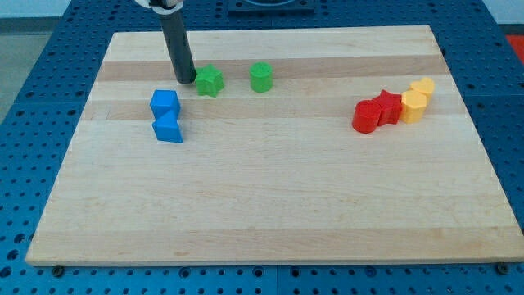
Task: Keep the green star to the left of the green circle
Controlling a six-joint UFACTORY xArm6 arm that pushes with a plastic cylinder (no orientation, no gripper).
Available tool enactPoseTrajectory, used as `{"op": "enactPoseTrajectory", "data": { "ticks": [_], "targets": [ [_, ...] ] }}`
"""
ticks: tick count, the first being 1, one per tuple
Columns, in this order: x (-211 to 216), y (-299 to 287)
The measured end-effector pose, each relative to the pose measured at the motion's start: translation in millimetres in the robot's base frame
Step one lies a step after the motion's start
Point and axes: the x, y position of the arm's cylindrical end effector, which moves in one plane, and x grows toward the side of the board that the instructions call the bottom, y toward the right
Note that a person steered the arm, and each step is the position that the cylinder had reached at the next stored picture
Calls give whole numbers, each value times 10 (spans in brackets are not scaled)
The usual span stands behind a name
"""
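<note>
Camera view: one frame, looking down at an angle on a pale wooden bench (270, 205) set on a blue perforated surface (33, 82).
Green star (210, 80): sits near the view's top, left of centre, flat on the bench.
Green circle (261, 77): stands to the view's right of the green star, on roughly the same line, with a clear strip of wood between the two.
My tip (185, 81): the dark rod comes down from the view's top edge and its end meets the bench just to the view's left of the green star, touching it or very nearly so; which one cannot be told.
Pincer: the arm carries none; the rod holds nothing.
Blue blocks: a blue cube (164, 103) and a second blue block (169, 129) of unclear shape sit touching, one below the other, down and to the view's left of my tip.
Red blocks: a red cylinder (365, 115) and a red star (386, 106) huddle together at the view's right.
Yellow blocks: two yellow blocks (417, 99) press against the red star's right side, shapes hard to make out.
</note>
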Motion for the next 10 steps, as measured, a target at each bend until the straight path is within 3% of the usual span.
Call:
{"op": "enactPoseTrajectory", "data": {
  "ticks": [7, 10],
  "targets": [
    [1, 267],
    [-204, 162]
  ]
}}
